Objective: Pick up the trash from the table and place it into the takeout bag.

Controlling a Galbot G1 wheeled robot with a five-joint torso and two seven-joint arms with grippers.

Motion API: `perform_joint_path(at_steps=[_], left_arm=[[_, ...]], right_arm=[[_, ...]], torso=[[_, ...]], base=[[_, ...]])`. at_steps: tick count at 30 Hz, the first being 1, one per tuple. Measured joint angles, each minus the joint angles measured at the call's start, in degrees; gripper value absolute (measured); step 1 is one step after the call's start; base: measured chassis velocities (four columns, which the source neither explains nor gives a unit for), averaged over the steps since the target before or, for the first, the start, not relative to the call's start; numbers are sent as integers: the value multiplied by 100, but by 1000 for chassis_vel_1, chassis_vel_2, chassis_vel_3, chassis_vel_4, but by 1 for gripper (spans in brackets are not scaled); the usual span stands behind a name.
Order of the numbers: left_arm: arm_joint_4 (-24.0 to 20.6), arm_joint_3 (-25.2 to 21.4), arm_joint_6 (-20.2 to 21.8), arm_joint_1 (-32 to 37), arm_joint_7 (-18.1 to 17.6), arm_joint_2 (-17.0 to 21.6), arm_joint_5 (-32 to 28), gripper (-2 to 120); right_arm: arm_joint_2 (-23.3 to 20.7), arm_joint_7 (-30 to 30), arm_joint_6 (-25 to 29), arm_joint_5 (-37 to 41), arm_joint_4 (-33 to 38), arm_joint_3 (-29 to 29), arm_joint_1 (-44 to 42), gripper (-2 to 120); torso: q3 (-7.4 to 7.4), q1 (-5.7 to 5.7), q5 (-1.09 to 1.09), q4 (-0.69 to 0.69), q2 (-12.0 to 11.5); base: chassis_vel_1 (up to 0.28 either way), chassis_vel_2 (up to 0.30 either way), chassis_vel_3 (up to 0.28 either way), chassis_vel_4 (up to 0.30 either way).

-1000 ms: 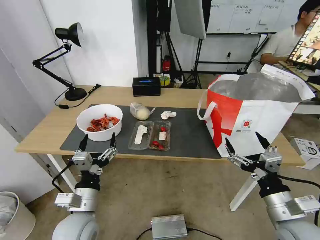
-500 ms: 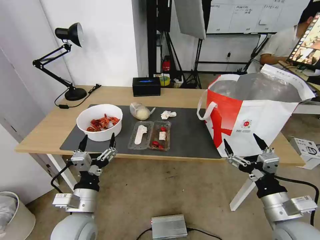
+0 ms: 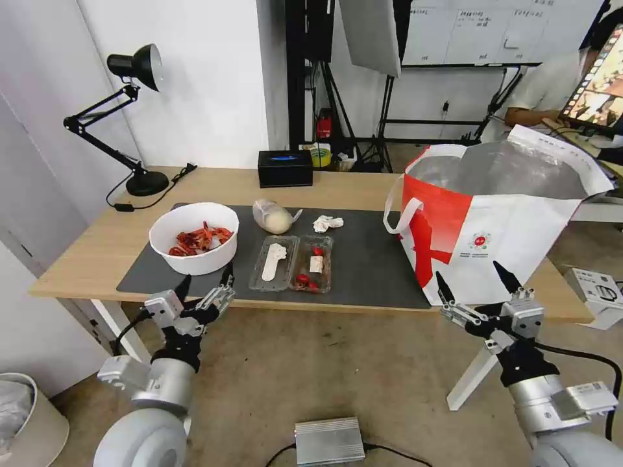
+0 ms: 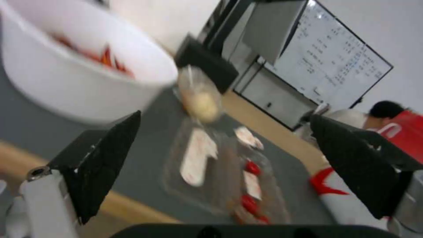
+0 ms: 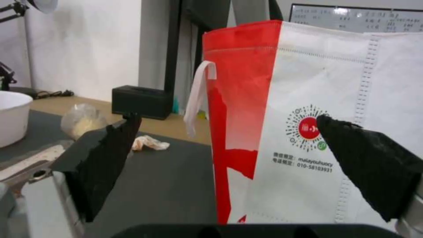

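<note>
Below the surface's near edge, your left claw point(image 3: 205, 284) gapes empty, just short of the white bowl point(image 3: 193, 237); the right claw point(image 3: 475, 283), equally wide, idles before the takeout bag point(image 3: 500, 227). You're probably still approaching: next, reach onto the mat.

Worktop point(image 3: 363, 185): we see light wood carrying a dark grey mat point(image 3: 370, 259).
Bowl point(image 3: 193, 237): we find it on the mat's left, holding red scraps.
Clamshell tray point(image 3: 295, 262): open, just right of the bowl.
Knotted bag point(image 3: 274, 217): behind the tray, crumpled tissue point(image 3: 326, 223) beside it.
Takeout bag point(image 3: 500, 224): upright at the right, mouth open.
Left end effector point(image 3: 205, 290): we hold it spread below the front edge, near the bowl.
Right end effector point(image 3: 476, 287): spread, before the takeout bag.
</note>
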Motion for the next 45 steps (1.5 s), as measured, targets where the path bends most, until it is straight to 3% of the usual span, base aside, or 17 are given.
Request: perform_joint_path(at_steps=[1,2,4,5,7,13,33,45], left_arm=[[0,0,0,0,0,0,0,100],[-52,35,156,-74,-258,-9,-619,100],[-52,35,156,-74,-258,-9,-619,100],[-112,62,297,-169,-598,-33,-1418,100],[-147,72,366,-247,-835,-53,-1918,100],[-156,145,494,-472,-1355,-101,-2738,100],[149,612,619,-868,-1986,-165,-3176,100],[403,757,601,-1116,-1987,-180,-3299,100]], right_arm=[[0,0,0,0,0,0,0,100],[-1,-7,0,-2,-2,-4,-8,100],[-1,-7,0,-2,-2,-4,-8,100],[-1,-50,0,-18,-3,-3,-18,100],[2,-70,0,-28,-4,-2,-24,100],[41,-101,6,-62,-6,-9,-39,100],[344,11,-184,-86,-272,-413,-59,100],[544,35,-223,-76,-561,-615,26,100]], torso=[[0,0,0,0,0],[0,0,0,0,0],[0,0,0,0,0],[0,0,0,0,0],[0,0,0,0,0],[-1,0,0,0,0],[-1,0,0,0,0],[0,0,0,0,-1]], base=[[0,0,0,0],[0,0,0,0],[0,0,0,0],[0,0,0,0],[0,0,0,0],[0,0,0,0],[0,0,0,0],[0,0,0,0]])
